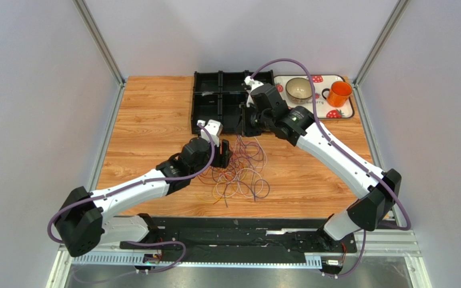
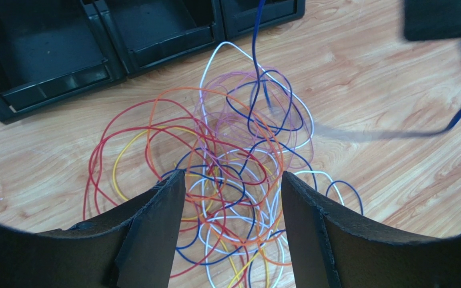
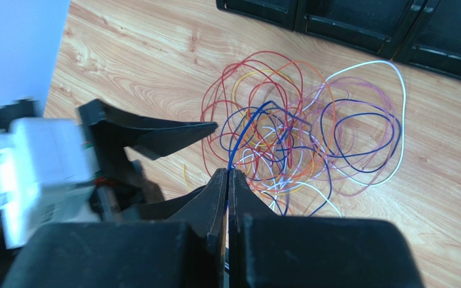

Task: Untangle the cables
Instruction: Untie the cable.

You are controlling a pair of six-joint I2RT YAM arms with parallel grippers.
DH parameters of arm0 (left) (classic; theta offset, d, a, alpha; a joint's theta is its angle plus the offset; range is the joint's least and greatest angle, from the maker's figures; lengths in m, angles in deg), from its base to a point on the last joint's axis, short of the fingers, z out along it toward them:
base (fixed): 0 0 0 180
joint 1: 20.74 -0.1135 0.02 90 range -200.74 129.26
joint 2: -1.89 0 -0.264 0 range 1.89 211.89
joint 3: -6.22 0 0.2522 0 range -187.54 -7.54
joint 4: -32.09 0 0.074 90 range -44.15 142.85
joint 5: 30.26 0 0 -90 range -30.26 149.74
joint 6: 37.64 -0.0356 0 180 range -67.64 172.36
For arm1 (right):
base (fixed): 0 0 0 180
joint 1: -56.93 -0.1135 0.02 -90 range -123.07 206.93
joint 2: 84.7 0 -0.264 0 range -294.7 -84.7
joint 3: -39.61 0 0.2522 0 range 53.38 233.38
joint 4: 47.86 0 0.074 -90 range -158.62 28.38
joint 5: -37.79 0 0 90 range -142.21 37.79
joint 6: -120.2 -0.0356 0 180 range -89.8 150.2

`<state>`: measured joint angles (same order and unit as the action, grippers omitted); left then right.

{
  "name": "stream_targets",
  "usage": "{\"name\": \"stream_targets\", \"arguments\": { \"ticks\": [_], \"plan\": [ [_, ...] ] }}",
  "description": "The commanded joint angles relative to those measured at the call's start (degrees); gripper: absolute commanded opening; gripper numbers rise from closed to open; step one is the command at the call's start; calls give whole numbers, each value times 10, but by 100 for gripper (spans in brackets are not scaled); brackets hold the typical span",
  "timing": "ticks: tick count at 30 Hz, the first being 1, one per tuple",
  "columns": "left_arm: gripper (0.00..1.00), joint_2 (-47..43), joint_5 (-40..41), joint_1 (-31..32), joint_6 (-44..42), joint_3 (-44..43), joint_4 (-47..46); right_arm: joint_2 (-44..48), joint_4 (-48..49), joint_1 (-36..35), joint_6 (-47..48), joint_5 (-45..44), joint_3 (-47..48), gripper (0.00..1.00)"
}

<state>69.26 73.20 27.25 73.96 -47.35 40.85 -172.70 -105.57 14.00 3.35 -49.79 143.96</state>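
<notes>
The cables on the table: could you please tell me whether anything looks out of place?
Yes: the cables lie in one tangled heap on the table, before the black bins. One blue cable rises out of the heap, pinched in the shut right tool; the left tool hangs open above.

The desk (image 1: pixel 149 120) has a wood-grain surface, smooth, with a low sheen. The cables (image 1: pixel 239 174) carry thin, smooth, plastic-looking insulation with a slight gloss. The compartment box (image 1: pixel 206 114) is black plastic in a satin finish, with faint highlights along its rims. On the left gripper (image 2: pixel 233 228) and the right gripper (image 3: pixel 227 180), the jaws are matt black with a fine grainy texture. The arm links (image 1: pixel 335 153) have smooth, semi-gloss white shells. The mug (image 1: pixel 339 93) is glossy orange. The bowl (image 1: pixel 299 90) looks glazed. The frame posts (image 1: pixel 97 39) look like brushed metal.
</notes>
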Motion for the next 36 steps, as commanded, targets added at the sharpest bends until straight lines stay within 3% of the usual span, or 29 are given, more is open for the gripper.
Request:
{"name": "stream_targets", "arguments": {
  "ticks": [1,11,24,30,36],
  "plan": [
    [68,31,-25,2,-24,-27,-56,39,-2,-2,14,-8,11,0],
    [64,67,-39,1,18,1,-92,42,-38,6,41,-44,103,0],
    [66,78,-69,3,37,6,-128,20,-33,16,92,-88,380,0],
    [71,70,-67,4,36,8,-132,79,132,16,94,-43,361,0],
    [72,65,-68,4,37,14,-135,138,386,15,67,9,287,0]
  ]
}}
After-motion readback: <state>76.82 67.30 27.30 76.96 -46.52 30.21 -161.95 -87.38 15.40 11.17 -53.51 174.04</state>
